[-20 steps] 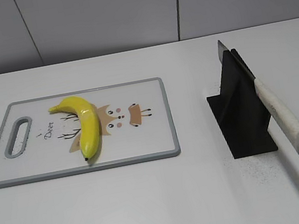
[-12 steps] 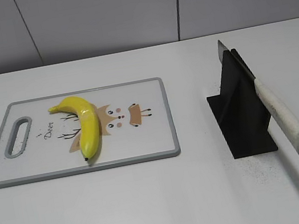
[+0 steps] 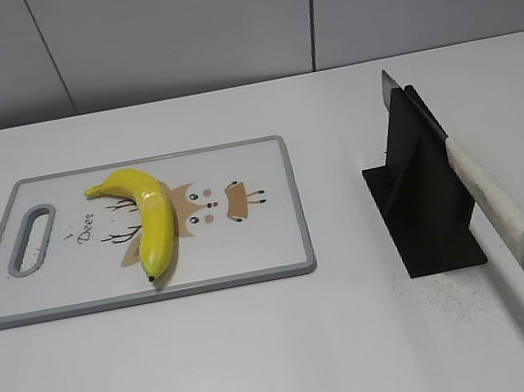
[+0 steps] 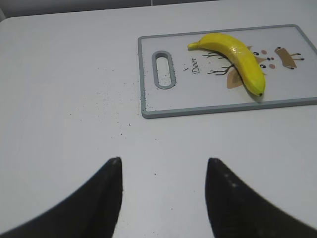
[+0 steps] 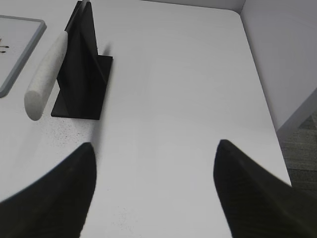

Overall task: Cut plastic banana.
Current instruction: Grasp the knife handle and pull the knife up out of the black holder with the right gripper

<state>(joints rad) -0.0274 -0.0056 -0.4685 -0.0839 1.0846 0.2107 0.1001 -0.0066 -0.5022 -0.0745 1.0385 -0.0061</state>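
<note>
The yellow plastic banana (image 3: pixel 149 219) lies on the white cutting board (image 3: pixel 261 247) at the left of the table, stem to the back left; it also shows in the left wrist view (image 4: pixel 237 53). A knife with a white handle (image 3: pixel 491 201) rests slanted in a black stand (image 3: pixel 426 203); both show in the right wrist view, the knife (image 5: pixel 45 82) and the stand (image 5: pixel 86 74). My left gripper (image 4: pixel 163 161) is open and empty, over bare table well short of the board. My right gripper (image 5: pixel 154 145) is open and empty, to the right of the stand. Neither gripper shows in the exterior view.
The cutting board (image 4: pixel 148 106) has a grey rim and a handle slot (image 4: pixel 164 69) at its left end. The table's right edge (image 5: pixel 262 94) and a drop to the floor are near my right gripper. A grey wall stands behind the table.
</note>
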